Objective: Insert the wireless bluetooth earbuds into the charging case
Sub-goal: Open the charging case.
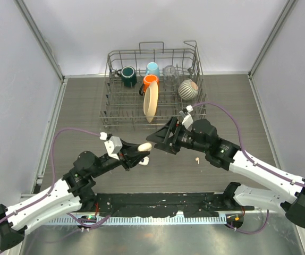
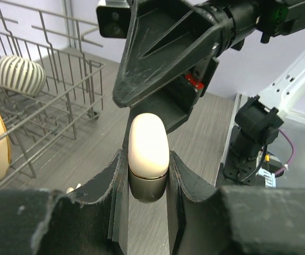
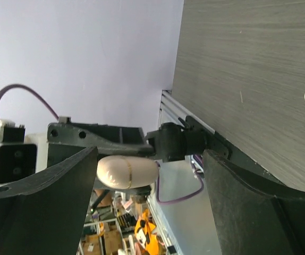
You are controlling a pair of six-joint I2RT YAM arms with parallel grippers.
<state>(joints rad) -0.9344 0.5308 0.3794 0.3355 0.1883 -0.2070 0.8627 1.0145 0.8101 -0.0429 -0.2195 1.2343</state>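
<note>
Charging case (image 2: 148, 143), a glossy off-white rounded clamshell, sits lid-shut, pinched between the jaws of our left gripper (image 2: 147, 170). Our right gripper (image 3: 150, 164) has its 2 jaws gaping empty right by it. If we pry sloppily, we could twist it loose.

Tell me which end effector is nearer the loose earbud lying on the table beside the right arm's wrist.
Right. The right end effector, open, hangs just left of the earbud; the left end effector, shut on a cream case, sits farther left.
</note>
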